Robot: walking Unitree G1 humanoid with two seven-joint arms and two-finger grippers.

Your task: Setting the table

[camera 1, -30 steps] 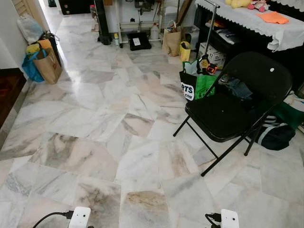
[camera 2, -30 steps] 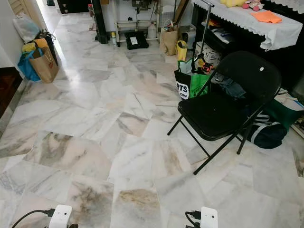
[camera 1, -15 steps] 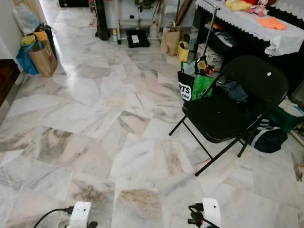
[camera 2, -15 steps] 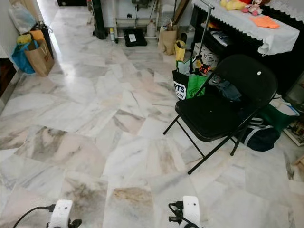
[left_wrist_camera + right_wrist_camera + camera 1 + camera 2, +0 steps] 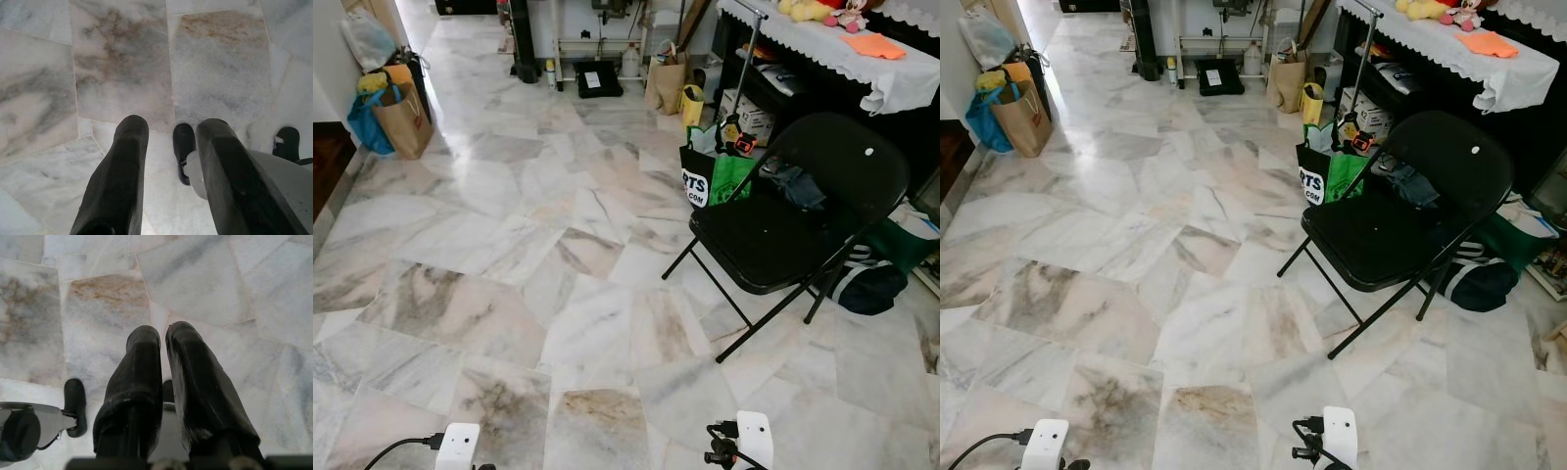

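A: What is the largest element in the scene?

B: The marble floor point(image 5: 509, 255) occupies most of the head views. It consists of grey and white slabs with brown veining.

A: Where is the table for the task?

B: A table point(image 5: 901, 83) with a white lace cloth stands at the far right, behind the black folding chair point(image 5: 793, 225). An orange cloth point(image 5: 873, 45) and soft toys point(image 5: 818, 10) lie on it. No tableware can be made out.

A: What surrounds the chair?

B: A green shopping bag point(image 5: 715, 176) stands just beside the chair on the far side. A dark duffel bag point(image 5: 867, 287) lies on the floor behind its rear legs. A brown paper bag point(image 5: 406, 122) and a blue bag point(image 5: 364, 122) stand by the left wall.

A: State of the end effectors?

B: The left gripper point(image 5: 168, 132) hangs over the floor, fingers apart, holding nothing. The right gripper point(image 5: 163, 340) hangs likewise, fingers nearly together with a narrow gap, holding nothing. Both arms are idle, well apart from the table.
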